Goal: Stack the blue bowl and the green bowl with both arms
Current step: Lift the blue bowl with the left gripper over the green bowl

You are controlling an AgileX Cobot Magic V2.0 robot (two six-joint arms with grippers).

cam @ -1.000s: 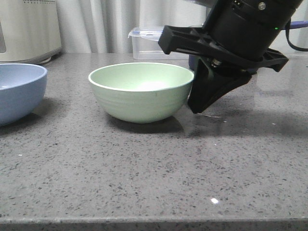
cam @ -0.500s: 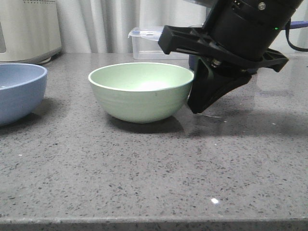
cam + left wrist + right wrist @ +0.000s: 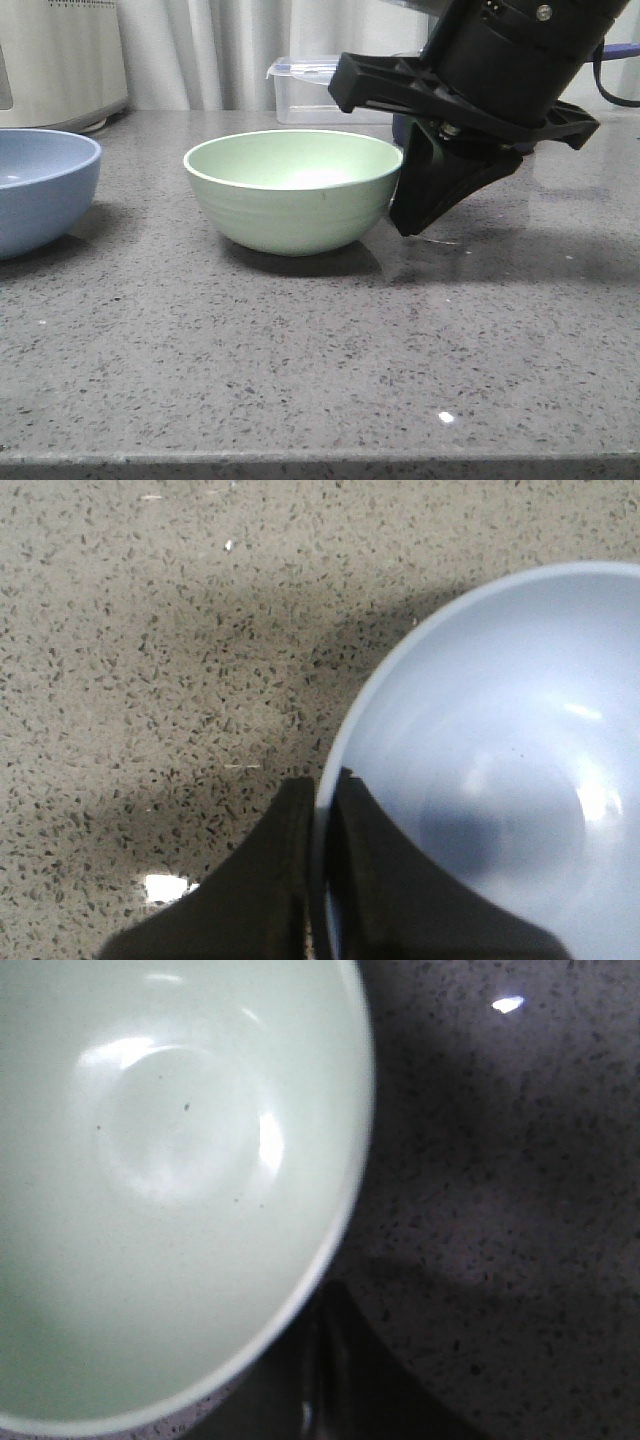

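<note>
The green bowl [image 3: 292, 190] stands upright on the grey speckled counter, mid-table. It fills the left half of the right wrist view [image 3: 170, 1180]. My right gripper [image 3: 413, 213] is shut and empty, its tips low beside the bowl's right wall, just outside the rim [image 3: 325, 1310]. The blue bowl [image 3: 40, 190] is at the left edge of the front view. In the left wrist view my left gripper [image 3: 320, 785] is shut on the blue bowl's [image 3: 500, 730] rim, one finger inside and one outside. The left arm is out of the front view.
A clear plastic box with a blue-edged lid [image 3: 310, 90] stands at the back behind the green bowl. A white appliance [image 3: 60, 60] is at the back left. A dark blue object [image 3: 400, 125] is partly hidden behind the right arm. The counter's front edge [image 3: 320, 462] is near.
The blue bowl has shifted slightly up and to the right in the front view. The green bowl and the right arm have not moved.
</note>
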